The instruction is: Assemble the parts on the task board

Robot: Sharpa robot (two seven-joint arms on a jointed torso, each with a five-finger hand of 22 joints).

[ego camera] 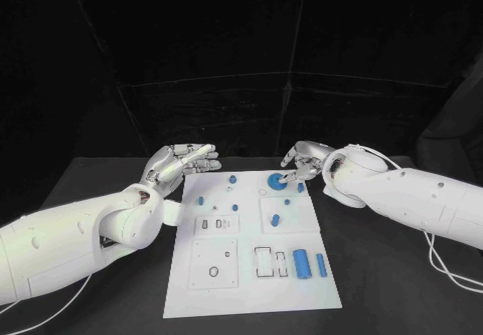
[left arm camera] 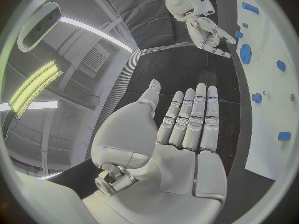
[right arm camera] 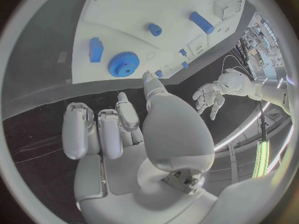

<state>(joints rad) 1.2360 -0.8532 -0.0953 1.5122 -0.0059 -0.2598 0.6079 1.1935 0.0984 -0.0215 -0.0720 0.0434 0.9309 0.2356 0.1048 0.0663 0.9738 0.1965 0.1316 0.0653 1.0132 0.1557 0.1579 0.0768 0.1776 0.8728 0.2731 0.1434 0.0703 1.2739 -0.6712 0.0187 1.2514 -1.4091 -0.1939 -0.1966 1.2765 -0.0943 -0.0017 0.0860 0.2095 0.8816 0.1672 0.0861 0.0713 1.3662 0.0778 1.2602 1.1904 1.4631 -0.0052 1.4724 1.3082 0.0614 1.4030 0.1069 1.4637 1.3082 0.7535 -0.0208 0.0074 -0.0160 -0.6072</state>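
The white task board lies in the middle of the black table. A blue gear sits near its far edge, with several small blue pegs around it. Two blue cylinders lie on the board's near right part. My left hand hovers by the board's far left corner, flat, fingers straight and holding nothing. My right hand hangs just beyond the gear at the far right corner, fingers half bent, one pointing at the board's edge, nothing in it.
Empty cut-out slots and a small ring outline mark the board's near half. A short blue cylinder lies on the mid-right panel. Cables trail under my right arm on the black table.
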